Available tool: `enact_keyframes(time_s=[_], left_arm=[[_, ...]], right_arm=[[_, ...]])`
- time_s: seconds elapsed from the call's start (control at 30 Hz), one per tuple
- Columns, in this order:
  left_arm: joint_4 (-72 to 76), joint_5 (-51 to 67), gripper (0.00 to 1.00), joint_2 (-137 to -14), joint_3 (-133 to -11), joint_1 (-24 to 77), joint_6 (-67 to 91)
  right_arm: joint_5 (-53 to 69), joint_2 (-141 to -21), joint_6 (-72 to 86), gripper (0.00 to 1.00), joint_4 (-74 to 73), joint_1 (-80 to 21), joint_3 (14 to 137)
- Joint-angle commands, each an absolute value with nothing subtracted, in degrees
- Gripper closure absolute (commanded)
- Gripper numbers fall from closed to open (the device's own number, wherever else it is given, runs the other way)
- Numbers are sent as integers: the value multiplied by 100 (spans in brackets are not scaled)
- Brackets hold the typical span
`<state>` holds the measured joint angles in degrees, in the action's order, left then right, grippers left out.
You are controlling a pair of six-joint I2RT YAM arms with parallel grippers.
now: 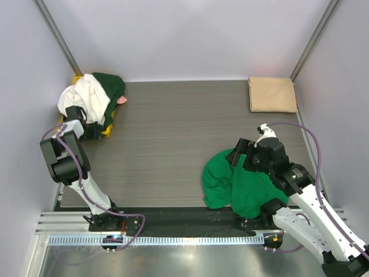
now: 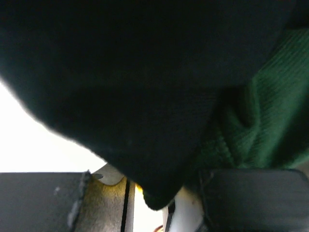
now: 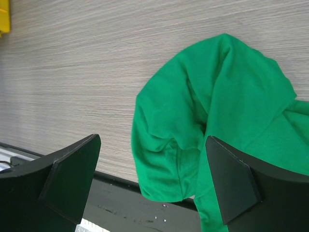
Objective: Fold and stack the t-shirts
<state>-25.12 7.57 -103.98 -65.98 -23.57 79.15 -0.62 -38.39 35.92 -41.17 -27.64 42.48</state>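
**Mia:** What do you see from up top?

**Tom:** A bright green t-shirt (image 1: 228,184) lies in a crumpled lump at the near edge of the table (image 1: 173,133), on the right side. The right gripper (image 1: 235,153) hangs over its far edge. A tan t-shirt (image 1: 272,94) lies folded flat in the far right corner.

**Mia:** And on the left?

**Tom:** A white t-shirt (image 1: 89,98) and a dark green t-shirt (image 1: 112,85) sit in a heap at the far left. Bits of a yellow tray (image 1: 108,130) peek out from under them. The left gripper (image 1: 95,130) pokes into the near side of that heap.

**Mia:** What does the left wrist camera show?

**Tom:** Mostly dark cloth, very close up. It is the dark green t-shirt (image 2: 260,135), with some white t-shirt (image 2: 29,145) at the left. The left gripper (image 2: 145,176) has its two fingers spread wide. A dark fold hangs down between them, but they do not pinch it.

**Mia:** And the right wrist camera?

**Tom:** The right gripper (image 3: 152,145) is spread wide too and grips nothing. The bright green t-shirt (image 3: 212,106) lies below it, and one fold reaches the table's near edge. A corner of the yellow tray (image 3: 4,17) shows far off at the top left.
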Motion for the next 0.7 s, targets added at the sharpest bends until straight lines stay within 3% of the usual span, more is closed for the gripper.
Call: enact_keyframes(time_s=[0.0,0.03,0.1,0.13,0.23,0.33,0.57,0.67], left_arm=[[-1318,246,100,-11159,-7714,-2382,8835],[-1336,316,99,-11319,-7987,-2356,8711],[-1571,631,82,-11521,-8708,-2303,8413],[-1730,755,61,-11636,-8901,-2242,8063],[-2258,1106,31,-11428,-8922,-2145,7735],[-2198,1353,22,-10788,-8027,-2136,7629],[-2337,1739,19,-9250,-6391,-2136,6550],[-2583,1802,19,-8503,-5916,-2083,6102]], right_arm=[[-229,-4103,3489,4,-4061,-2786,4306],[-229,-4174,3489,4,-4052,-2786,4315],[-272,-4297,3515,4,-4060,-2786,4289],[-299,-4437,3524,4,-4043,-2786,4272],[-518,-4910,3770,4,-4086,-2795,4184],[-1061,-5447,4130,5,-4271,-2839,4166],[-2679,-5502,4983,6,-4149,-2787,3859],[-2532,-5720,4957,17,-3807,-2463,3613]])
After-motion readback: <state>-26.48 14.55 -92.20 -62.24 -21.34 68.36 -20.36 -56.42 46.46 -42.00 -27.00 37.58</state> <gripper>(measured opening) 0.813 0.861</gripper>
